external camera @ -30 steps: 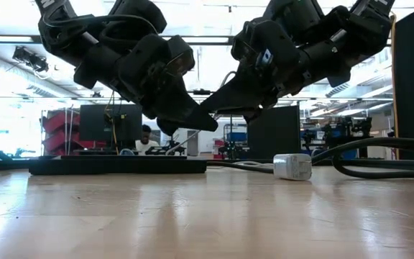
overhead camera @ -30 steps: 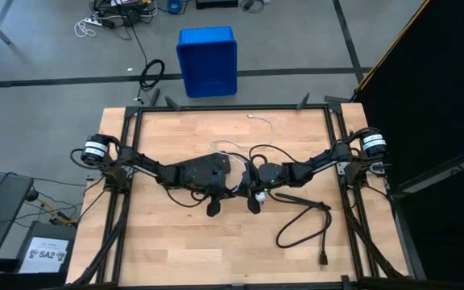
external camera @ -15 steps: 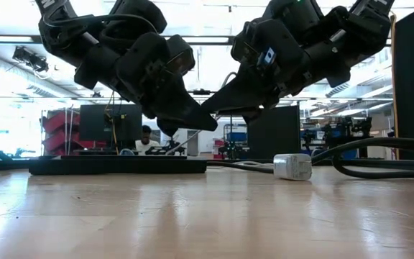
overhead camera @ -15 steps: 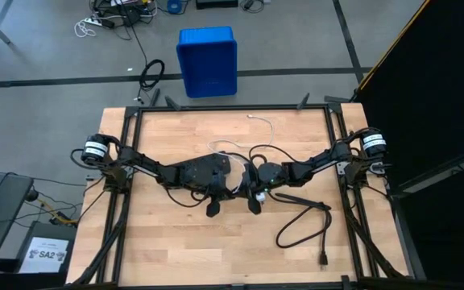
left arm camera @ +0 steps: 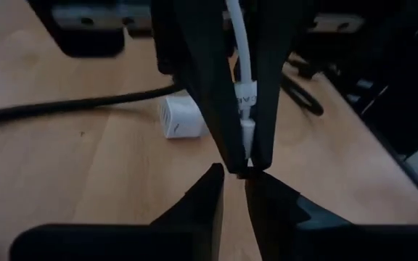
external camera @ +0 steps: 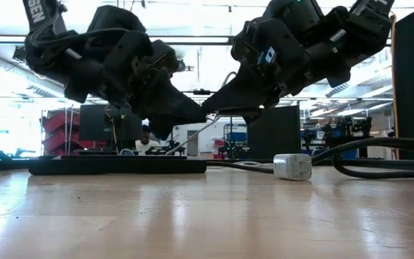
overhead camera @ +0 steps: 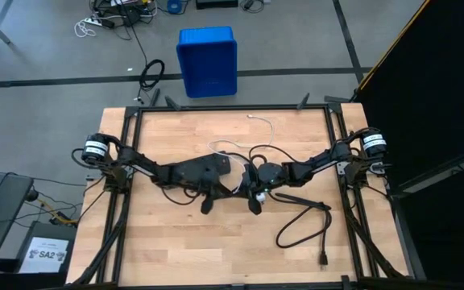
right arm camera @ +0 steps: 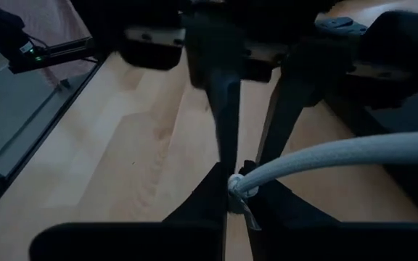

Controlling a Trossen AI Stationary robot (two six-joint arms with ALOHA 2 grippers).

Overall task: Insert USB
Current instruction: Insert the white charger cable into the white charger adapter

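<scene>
1. Left arm: it reaches in from the left edge of the surface to the middle. The left end effector is raised above the wood with its fingers narrowly parted and nothing between them. Its tips point straight at the plug, just short of it, a position judged to suit either a fresh grip or a release.

2. Task item: the USB, a thin white cable, runs from the far middle of the surface in loose loops to the centre. There its plug end hangs clear of the wood between the two arms.

3. Right arm: it reaches in from the right edge to the same central point. The right end effector is clamped shut on the USB close to the plug, with the cable trailing off to one side. Gripping this near the end is judged to keep the floppy cable from bending, so the plug can be aimed.

4. Target, as judged: the white adapter rests on the surface just beyond the plug, touching a black cord that loops toward the right front. Its port cannot be made out.

5. Status: the plug is not yet inserted
</scene>
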